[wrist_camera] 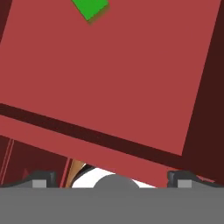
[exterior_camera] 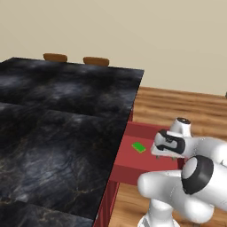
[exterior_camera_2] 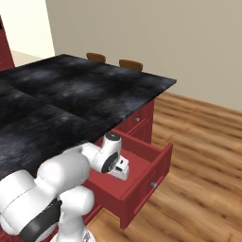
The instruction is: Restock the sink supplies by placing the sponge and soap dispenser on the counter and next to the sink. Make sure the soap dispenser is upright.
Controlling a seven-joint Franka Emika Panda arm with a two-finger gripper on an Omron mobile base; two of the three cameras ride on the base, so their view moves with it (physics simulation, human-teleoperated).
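The gripper [wrist_camera: 112, 183], fingers spread wide, hangs over the open red drawer [exterior_camera_2: 142, 182]. A green sponge [exterior_camera: 138, 147] lies flat on the drawer floor, at twelve o'clock in the hand view.

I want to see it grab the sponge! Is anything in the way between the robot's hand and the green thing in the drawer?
Nothing visible is. The flat green sponge lies alone on the open red drawer's floor, and the gripper hangs above the drawer, beside it.
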